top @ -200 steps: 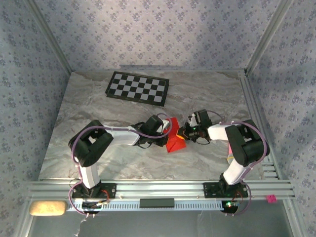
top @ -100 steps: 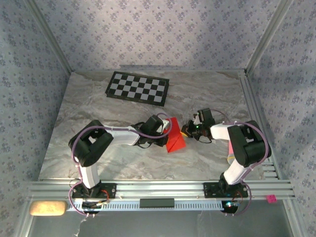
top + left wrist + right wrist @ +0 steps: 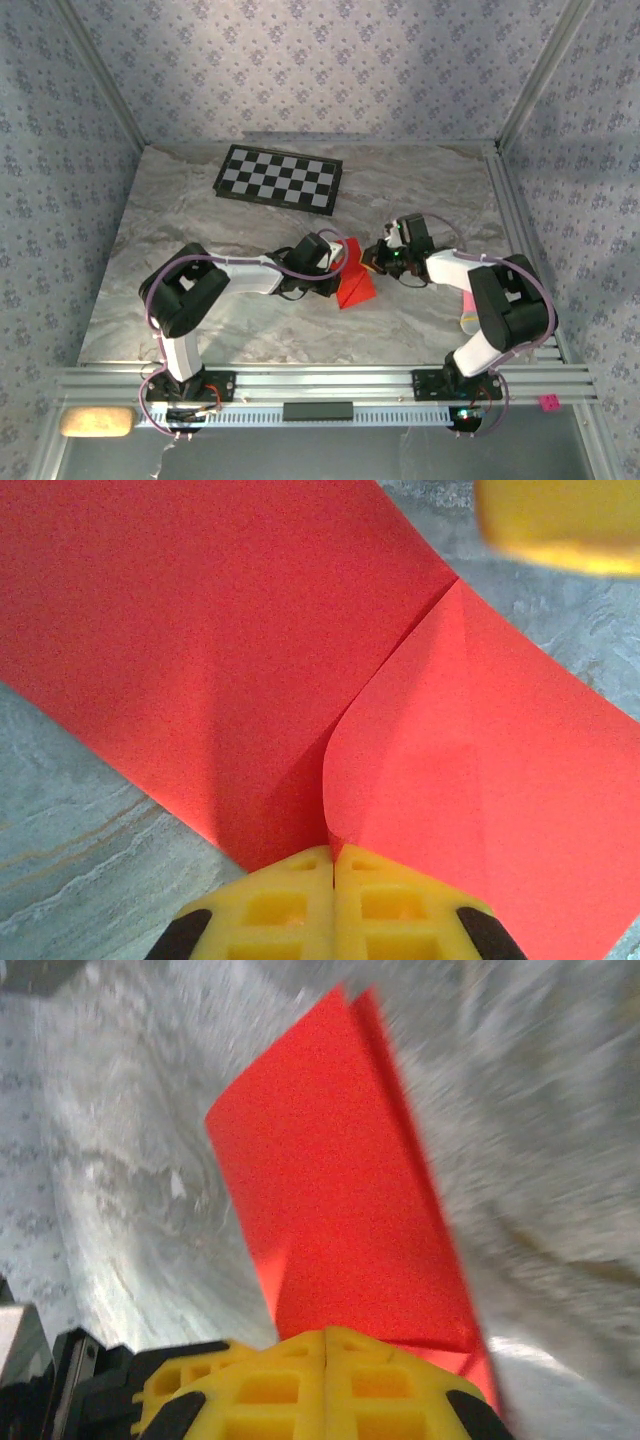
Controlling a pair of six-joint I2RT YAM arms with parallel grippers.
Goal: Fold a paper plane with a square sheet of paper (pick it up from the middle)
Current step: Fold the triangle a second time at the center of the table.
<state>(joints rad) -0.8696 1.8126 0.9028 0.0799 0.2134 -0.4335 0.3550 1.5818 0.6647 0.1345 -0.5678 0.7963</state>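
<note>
The square sheet of paper [image 3: 356,286] is bright red and lies creased at the middle of the table, with two flaps meeting at a raised fold [image 3: 400,670]. My left gripper [image 3: 336,262] is at its left side. In the left wrist view its yellow fingertips [image 3: 333,858] are shut on the fold where the flaps meet. My right gripper [image 3: 373,259] is at the sheet's upper right edge, shut. In the right wrist view the folded red paper [image 3: 340,1170] runs out from under the closed tips [image 3: 326,1338]; I cannot tell whether they pinch it.
A black-and-white checkerboard [image 3: 279,178] lies at the back left. Aluminium rails [image 3: 320,380] run along the near edge and the right side. Patterned walls close in the back and both sides. A pale pink and yellow thing [image 3: 466,312] lies by the right arm.
My right gripper has slid a little toward the back along the paper's right edge, and its elbow has swung outward. The left gripper and the paper have stayed where they were.
</note>
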